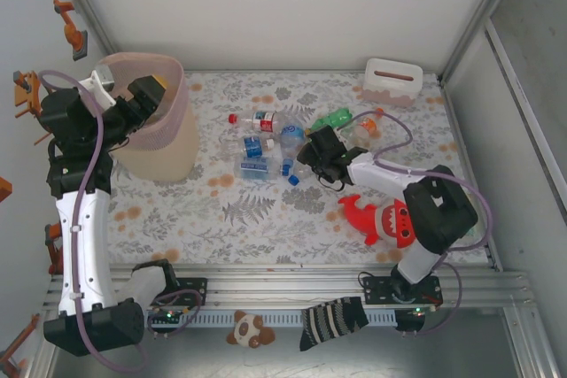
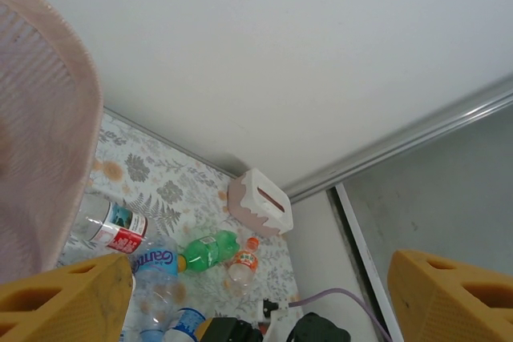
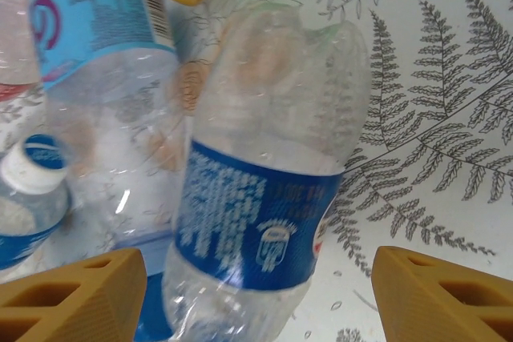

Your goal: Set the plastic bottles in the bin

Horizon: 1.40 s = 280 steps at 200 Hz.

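**Right arm lined up on a bottle, grasp not yet made**

The step in hand looks like a pick. The right end effector [image 3: 258,298] hangs low over the cluster of plastic bottles [image 1: 266,143] lying mid-bench. Its fingers [image 3: 76,294] are spread wide to either side of a clear bottle with a dark blue label [image 3: 260,198]. There is a gap on each side, so nothing is clamped. That bottle lies on the fern-patterned bench [image 1: 266,219], touching a paler-labelled neighbour [image 3: 104,78] on one side.

The left end effector [image 1: 151,93] hovers at the rim of the pink bin [image 1: 173,152] at the far left, its fingers apart and empty.

Next, the right arm probably needs to settle a little lower and close across the bottle's body. How far it sits above the bottle is hard to judge from the wrist view. The thin crushed plastic may buckle or slip, and the neighbour may be dragged along. After that comes a lift and a long carry left to the bin.
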Each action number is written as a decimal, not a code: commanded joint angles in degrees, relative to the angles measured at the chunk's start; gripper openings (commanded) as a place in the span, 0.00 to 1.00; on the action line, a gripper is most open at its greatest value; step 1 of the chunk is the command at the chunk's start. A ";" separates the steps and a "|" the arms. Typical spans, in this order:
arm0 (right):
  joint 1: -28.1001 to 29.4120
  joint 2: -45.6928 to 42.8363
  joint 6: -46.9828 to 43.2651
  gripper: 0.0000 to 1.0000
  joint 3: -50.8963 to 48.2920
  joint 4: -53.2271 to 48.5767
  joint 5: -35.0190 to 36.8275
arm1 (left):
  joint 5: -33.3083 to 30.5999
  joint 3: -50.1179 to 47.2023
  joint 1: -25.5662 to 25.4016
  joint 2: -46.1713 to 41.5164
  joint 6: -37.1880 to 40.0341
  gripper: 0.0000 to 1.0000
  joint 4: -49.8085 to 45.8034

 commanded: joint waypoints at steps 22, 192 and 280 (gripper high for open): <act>-1.53 4.18 0.67 0.74 2.06 5.26 -4.23 | 1.36 -0.45 0.04 -1.01 1.66 0.83 -0.71; -1.42 0.75 -0.19 0.53 -2.65 5.14 -6.97 | 0.03 -0.71 -1.37 -1.28 2.20 0.83 -1.11; 0.31 -21.18 -27.53 0.50 -3.12 -0.45 -8.21 | 3.02 -0.80 -6.74 -0.74 6.10 0.83 5.67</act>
